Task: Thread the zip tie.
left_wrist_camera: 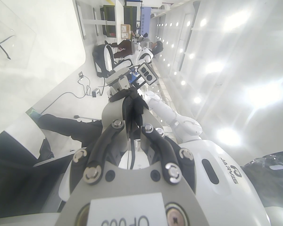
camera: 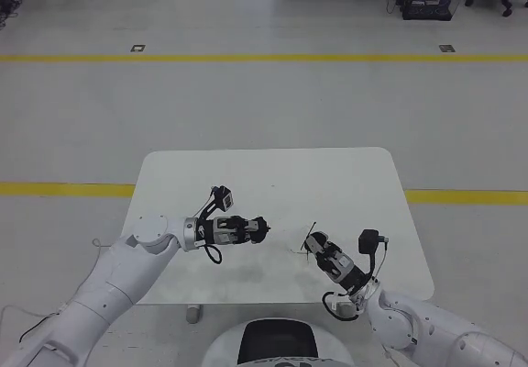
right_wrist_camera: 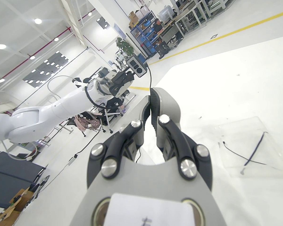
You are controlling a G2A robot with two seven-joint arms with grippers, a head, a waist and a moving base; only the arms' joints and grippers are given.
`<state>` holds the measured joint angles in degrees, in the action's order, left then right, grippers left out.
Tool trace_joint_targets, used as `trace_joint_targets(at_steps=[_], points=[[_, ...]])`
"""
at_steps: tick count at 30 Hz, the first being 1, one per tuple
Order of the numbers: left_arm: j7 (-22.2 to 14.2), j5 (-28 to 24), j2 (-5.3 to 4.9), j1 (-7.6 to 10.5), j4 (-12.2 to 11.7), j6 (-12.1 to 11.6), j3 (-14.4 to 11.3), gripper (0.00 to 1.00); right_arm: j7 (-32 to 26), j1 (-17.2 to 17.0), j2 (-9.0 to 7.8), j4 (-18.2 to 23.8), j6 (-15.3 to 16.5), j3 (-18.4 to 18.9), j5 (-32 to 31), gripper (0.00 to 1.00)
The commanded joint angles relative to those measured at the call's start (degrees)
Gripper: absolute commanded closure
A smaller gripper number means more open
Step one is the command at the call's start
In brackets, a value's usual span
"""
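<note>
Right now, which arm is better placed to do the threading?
Probably the right: its gripper is shut on a zip tie, whose free end sticks out past the tips. The left gripper is close by, facing it.

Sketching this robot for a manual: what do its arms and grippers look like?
The left arm and right arm are smooth white shells with black wrist cables. The left gripper and right gripper have grey bases, black linkage bars, silver bolts, grey jaws with black pads, white labels.

Four zip ties [right_wrist_camera: 250,158]: two crossed in the one clear tray [right_wrist_camera: 240,131] on the one table [camera: 337,174], one in each gripper [right_wrist_camera: 150,95].
</note>
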<state>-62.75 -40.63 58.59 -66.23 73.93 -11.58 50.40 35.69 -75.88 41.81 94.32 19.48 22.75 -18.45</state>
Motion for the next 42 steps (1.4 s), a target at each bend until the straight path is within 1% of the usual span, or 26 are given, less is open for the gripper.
trace_joint_targets(at_steps=[1,2,3,5,7,8,9,12,13,15,19,28,29,30,32,37,42], points=[[1.42,0.54,0.01,-0.07,0.19,-0.68,0.18,1.00,0.00,0.00,0.00,0.00,0.00,0.00,0.00,1.00],[3.48,3.76,-0.08,-0.75,1.29,-2.75,-0.04,1.00,0.00,0.00,0.00,0.00,0.00,0.00,0.00,1.00],[4.12,4.13,-0.13,-1.81,2.19,-4.89,-0.01,1.00,-0.02,-0.18,0.13,0.36,0.00,0.29,0.37,1.00],[4.46,2.77,-0.27,-4.01,2.53,-7.88,0.43,1.00,1.51,-1.04,0.45,1.40,0.00,0.83,1.10,1.00],[8.26,7.58,-0.53,-5.89,3.62,-7.90,1.58,1.00,2.54,-1.90,0.71,2.72,0.00,0.85,1.74,1.00],[9.99,8.93,-0.54,-7.07,4.51,-7.90,1.93,1.00,2.98,-2.17,0.77,2.90,0.00,0.87,1.88,1.00],[11.65,9.38,-0.46,-8.72,5.54,-7.90,2.47,1.00,3.60,-2.50,0.88,3.44,0.00,0.76,2.15,1.00],[14.21,12.27,-0.25,-11.29,6.93,-7.90,3.75,1.00,4.33,-2.85,1.11,4.33,0.00,0.11,2.78,1.00],[15.29,13.48,-0.07,-12.39,7.57,-7.90,4.09,1.00,4.47,-2.82,1.22,4.43,0.00,-0.27,3.01,1.00],[16.81,15.03,0.30,-13.82,8.20,-7.90,4.79,1.00,5.11,-2.61,1.48,4.33,0.00,-0.89,3.56,1.00],[18.43,16.25,1.10,-15.40,8.41,-7.90,5.52,1.00,5.65,-2.05,2.08,4.10,0.00,-2.10,5.22,1.00],[18.52,16.59,1.16,-15.42,8.46,-7.90,5.57,1.00,5.65,-2.05,2.08,4.10,0.00,-2.10,5.22,1.00],[19.45,16.74,1.19,-15.41,8.49,-7.90,5.64,1.00,5.65,-2.05,2.08,4.10,0.00,-2.10,5.22,1.00],[21.23,17.67,1.26,-15.66,8.90,-7.90,5.54,1.00,4.94,-2.12,2.29,3.96,-0.46,-1.74,4.90,1.00],[22.00,17.49,1.38,-16.45,9.84,-7.90,5.27,1.00,4.68,-2.40,2.78,4.03,0.00,-1.31,4.23,1.00],[22.94,18.21,1.67,-18.68,11.67,-7.90,5.79,1.00,6.10,-2.89,4.59,3.59,0.00,-1.05,2.63,1.00],[22.52,18.80,2.11,-19.87,12.69,-7.90,6.53,1.00,6.73,-2.75,6.20,2.09,0.00,-1.22,2.13,1.00]])
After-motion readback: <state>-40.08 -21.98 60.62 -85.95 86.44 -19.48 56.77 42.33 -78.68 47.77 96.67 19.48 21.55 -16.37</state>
